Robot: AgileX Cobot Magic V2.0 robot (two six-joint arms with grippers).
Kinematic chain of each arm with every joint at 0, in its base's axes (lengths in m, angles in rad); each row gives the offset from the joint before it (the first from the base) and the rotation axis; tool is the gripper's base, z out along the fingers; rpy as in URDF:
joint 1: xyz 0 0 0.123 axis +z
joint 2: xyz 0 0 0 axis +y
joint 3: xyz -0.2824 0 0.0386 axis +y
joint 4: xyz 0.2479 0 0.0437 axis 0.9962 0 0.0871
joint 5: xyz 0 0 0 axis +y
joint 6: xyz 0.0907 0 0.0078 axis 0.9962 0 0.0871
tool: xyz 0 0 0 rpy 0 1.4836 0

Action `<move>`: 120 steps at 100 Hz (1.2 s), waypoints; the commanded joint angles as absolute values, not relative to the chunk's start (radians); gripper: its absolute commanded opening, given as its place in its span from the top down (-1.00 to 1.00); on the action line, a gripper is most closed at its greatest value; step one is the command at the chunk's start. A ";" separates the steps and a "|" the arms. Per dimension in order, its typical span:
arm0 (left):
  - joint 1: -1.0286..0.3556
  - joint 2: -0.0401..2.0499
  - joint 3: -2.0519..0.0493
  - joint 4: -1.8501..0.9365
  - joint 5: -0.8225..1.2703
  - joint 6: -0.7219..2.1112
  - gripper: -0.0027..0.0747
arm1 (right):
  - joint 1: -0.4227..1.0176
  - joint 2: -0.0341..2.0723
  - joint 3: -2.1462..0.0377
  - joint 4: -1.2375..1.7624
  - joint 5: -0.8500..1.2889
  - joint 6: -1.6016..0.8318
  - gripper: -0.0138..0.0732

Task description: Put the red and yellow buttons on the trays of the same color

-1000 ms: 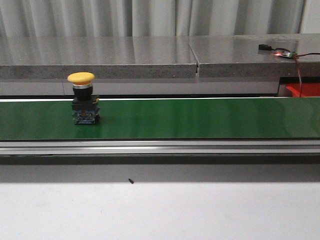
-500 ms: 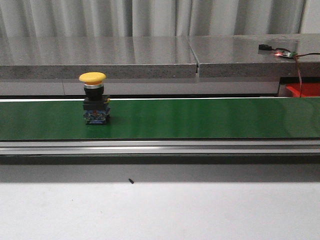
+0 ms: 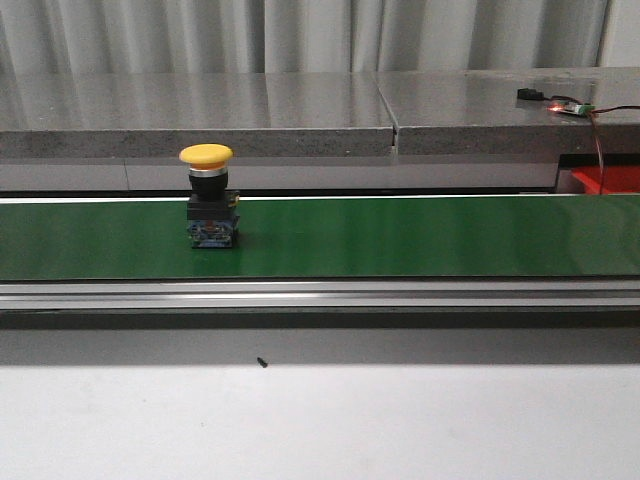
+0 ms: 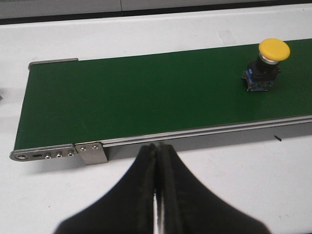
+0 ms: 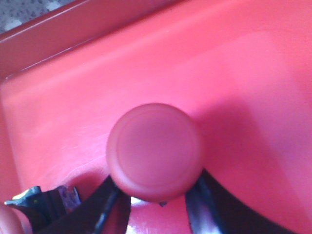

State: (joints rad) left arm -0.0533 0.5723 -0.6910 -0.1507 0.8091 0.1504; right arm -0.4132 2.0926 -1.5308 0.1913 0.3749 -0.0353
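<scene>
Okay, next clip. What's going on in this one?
A yellow button stands upright on the green conveyor belt, with neither arm touching it. The left gripper is shut and empty, on the near side of the belt. The right gripper has its fingers on either side of a red button over the red tray; whether the button rests on the tray floor yet isn't clear.

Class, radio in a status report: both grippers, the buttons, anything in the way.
Left gripper shut, empty, short of the belt. Right gripper shut on red button over red tray. Yellow button upright on belt, nothing blocking it.
</scene>
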 commanded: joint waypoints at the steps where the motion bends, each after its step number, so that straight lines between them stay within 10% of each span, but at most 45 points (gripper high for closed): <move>1: -0.060 0.575 -0.715 -0.160 0.748 0.149 0.98 | -0.412 2.034 -1.565 0.194 0.321 -0.036 -0.20; 18: -0.060 0.575 -0.715 -0.160 0.748 0.149 0.98 | -0.410 2.020 -1.565 0.172 0.328 -0.036 -0.63; 120: -0.060 0.575 -0.715 -0.160 0.748 0.149 0.98 | -0.210 1.493 -1.206 0.092 0.490 -0.035 -0.42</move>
